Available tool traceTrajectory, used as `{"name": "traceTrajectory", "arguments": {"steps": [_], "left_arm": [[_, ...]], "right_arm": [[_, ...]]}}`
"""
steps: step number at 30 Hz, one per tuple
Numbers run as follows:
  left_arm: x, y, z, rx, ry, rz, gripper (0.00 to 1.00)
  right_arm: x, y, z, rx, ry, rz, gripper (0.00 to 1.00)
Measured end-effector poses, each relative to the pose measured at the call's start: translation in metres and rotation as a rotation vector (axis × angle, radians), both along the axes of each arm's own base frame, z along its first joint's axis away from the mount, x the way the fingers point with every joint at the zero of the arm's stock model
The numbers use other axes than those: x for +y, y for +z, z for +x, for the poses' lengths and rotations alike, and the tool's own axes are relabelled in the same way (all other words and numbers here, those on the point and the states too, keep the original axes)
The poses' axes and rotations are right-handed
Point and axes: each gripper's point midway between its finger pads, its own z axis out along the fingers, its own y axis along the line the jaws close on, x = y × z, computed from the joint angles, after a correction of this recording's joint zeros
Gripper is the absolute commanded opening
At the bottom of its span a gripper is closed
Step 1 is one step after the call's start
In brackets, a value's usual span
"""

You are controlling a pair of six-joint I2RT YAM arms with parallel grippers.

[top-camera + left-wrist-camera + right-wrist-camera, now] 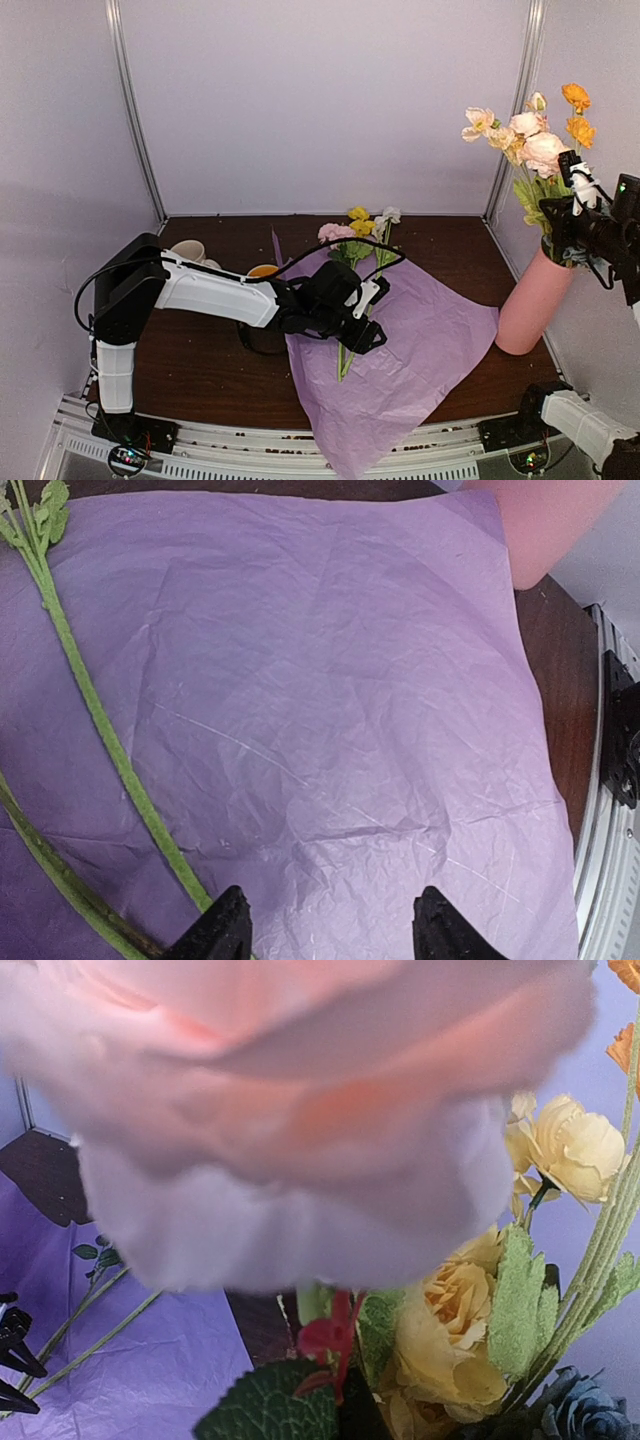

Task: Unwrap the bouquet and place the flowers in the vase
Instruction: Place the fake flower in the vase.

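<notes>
You're looking at a dark brown wooden tabletop (200,350) inside a plain white-walled booth (320,100), with a metal rail (250,445) along the near edge. A creased lilac tissue paper sheet (420,340) lies opened flat mid-tabletop, and its near corner hangs over the rail.

Long green-stemmed loose flowers (355,225) lie along the sheet's left part, with pink, yellow and white heads past its far edge. Your left gripper (330,930) hovers low over the sheet. Its jaws are apart with nothing between them, and one green stem (100,720) runs just left of them.

The tall matte pink cylinder vase (533,305) stands just beside the sheet's right corner, tilted toward the right wall. It holds peach, yellow and orange blooms (530,135). Your right gripper (572,235) is at those stems just above the rim, jaws together. You can't tell whether a stem is pinched, because a blurred petal fills the right wrist view.

White mugs (188,250) sit left of the sheet, behind the left arm.
</notes>
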Motion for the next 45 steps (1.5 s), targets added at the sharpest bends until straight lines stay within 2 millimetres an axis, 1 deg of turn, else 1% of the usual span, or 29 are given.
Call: {"name": "traceTrajectory", "arguments": {"steps": [9, 11, 14, 16, 17, 20, 22, 25, 33, 34, 36, 38, 40, 43, 45], "left_arm": [[0.000, 0.000, -0.001, 0.002, -0.003, -0.001, 0.57], [0.000, 0.000, -0.001, 0.002, -0.003, -0.002, 0.58], [0.000, 0.000, -0.001, 0.003, -0.004, -0.002, 0.57], [0.000, 0.000, -0.001, 0.004, -0.005, -0.002, 0.58], [0.000, 0.000, -0.001, 0.004, -0.006, -0.002, 0.57], [-0.001, 0.000, -0.002, 0.006, -0.008, -0.003, 0.58], [-0.001, 0.000, -0.002, 0.007, -0.009, -0.003, 0.58], [-0.001, 0.000, -0.002, 0.007, -0.009, -0.004, 0.58], [-0.001, 0.000, -0.002, 0.008, -0.011, -0.004, 0.58], [-0.001, 0.000, -0.002, 0.008, -0.011, -0.004, 0.58], [-0.001, 0.000, -0.002, 0.009, -0.011, -0.004, 0.58], [-0.001, 0.000, -0.002, 0.009, -0.011, -0.004, 0.58], [-0.001, 0.000, -0.002, 0.009, -0.011, -0.004, 0.58], [-0.001, 0.000, -0.002, 0.009, -0.011, -0.004, 0.58], [-0.001, 0.000, -0.002, 0.009, -0.011, -0.004, 0.58]], "right_arm": [[-0.004, -0.008, 0.005, -0.015, -0.019, -0.012, 0.04], [-0.005, -0.008, 0.004, -0.019, -0.023, -0.014, 0.11], [-0.006, -0.007, 0.000, -0.028, -0.032, -0.022, 0.26], [-0.007, -0.014, -0.005, -0.004, -0.040, -0.021, 0.37], [-0.008, -0.017, -0.007, 0.009, -0.043, -0.022, 0.41], [-0.007, -0.021, -0.012, 0.049, -0.041, -0.014, 0.46], [-0.005, -0.016, -0.014, 0.062, -0.032, -0.008, 0.46], [-0.002, -0.002, -0.018, 0.070, -0.014, 0.003, 0.47], [0.010, 0.032, -0.016, 0.053, 0.047, 0.049, 0.33], [0.011, 0.035, -0.016, 0.050, 0.053, 0.054, 0.29], [0.013, 0.040, -0.016, 0.043, 0.061, 0.065, 0.17], [0.014, 0.043, -0.016, 0.041, 0.066, 0.073, 0.12], [0.015, 0.043, -0.016, 0.043, 0.068, 0.079, 0.09], [0.015, 0.044, -0.018, 0.039, 0.068, 0.076, 0.02], [0.015, 0.045, -0.022, 0.033, 0.066, 0.072, 0.00]]}}
